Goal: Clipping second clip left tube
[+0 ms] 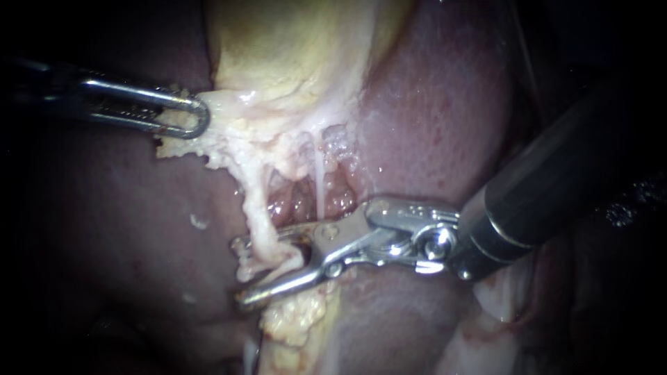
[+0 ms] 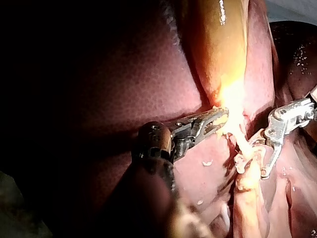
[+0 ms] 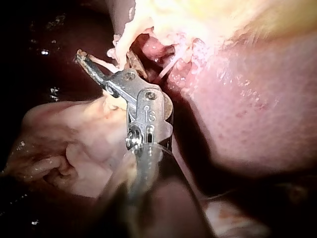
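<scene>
My left instrument (image 1: 189, 115) comes in from the left, its jaws shut on the pale fatty edge of the gallbladder (image 1: 292, 48) and holding it taut. From that edge the left tube (image 1: 256, 208), thick and whitish, runs down. My right instrument (image 1: 240, 272) reaches in from the right and its open jaws straddle this tube low down, one jaw on each side with a gap showing. A thinner white right tube (image 1: 319, 182) hangs beside it, clear of the jaws. The left wrist view shows both instruments, mine (image 2: 214, 122) and the other (image 2: 265, 154). I cannot make out a clip.
Dark red liver (image 1: 445, 118) lies around and behind the tubes. Yellowish fatty tissue (image 1: 299, 319) sits just below the right instrument's lower jaw. In the right wrist view a pale lobed fold of tissue (image 3: 64, 144) lies beside the shaft.
</scene>
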Controlling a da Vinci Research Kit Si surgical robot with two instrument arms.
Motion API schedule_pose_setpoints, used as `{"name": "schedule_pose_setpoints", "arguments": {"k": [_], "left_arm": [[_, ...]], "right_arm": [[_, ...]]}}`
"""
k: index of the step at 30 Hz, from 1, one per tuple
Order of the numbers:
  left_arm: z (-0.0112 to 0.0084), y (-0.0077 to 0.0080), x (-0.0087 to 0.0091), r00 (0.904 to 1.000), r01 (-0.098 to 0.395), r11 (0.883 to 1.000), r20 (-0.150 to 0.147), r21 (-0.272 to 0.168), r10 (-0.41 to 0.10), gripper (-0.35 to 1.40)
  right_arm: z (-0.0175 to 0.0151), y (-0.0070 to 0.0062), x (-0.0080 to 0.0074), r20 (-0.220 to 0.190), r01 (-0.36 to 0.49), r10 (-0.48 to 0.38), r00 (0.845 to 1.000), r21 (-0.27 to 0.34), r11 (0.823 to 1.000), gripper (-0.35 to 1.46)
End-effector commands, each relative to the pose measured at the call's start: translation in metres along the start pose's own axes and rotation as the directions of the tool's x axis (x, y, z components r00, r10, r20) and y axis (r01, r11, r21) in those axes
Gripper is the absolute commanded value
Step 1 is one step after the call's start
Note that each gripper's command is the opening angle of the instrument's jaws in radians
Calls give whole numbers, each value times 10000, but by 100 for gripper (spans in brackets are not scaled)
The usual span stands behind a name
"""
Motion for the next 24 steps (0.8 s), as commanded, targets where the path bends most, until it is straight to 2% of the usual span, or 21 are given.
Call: {"name": "schedule_pose_setpoints", "arguments": {"k": [1, 8, 11, 17, 21, 24], "left_arm": [[0, 0, 0, 10000, -4, 10000, 0, -5, 4, -35], [0, 0, 0, 10000, -4, 10000, 1, -7, 4, -35], [0, 0, 0, 10000, -4, 10000, 1, -7, 4, -35], [0, -1, 0, 10000, -6, 10000, 3, -9, 6, -35], [0, -1, 0, 10000, -6, 10000, 3, -9, 6, -35], [0, -1, 0, 10000, -5, 10000, 2, -9, 5, -35]], "right_arm": [[1, -4, 3, -7, 3, -3, 10000, 34, 10000, 47], [1, -13, 11, -21, -88, 88, 10000, 92, 9999, 41], [-3, -14, 11, -19, -267, 267, 9996, 109, 9996, 32], [-9, -19, 8, -2, -435, 436, 9991, 146, 9989, 2], [-11, -20, 6, -5, -429, 429, 9991, 131, 9990, -35], [-11, -19, 5, 0, -776, 776, 9970, 124, 9969, -35]]}}
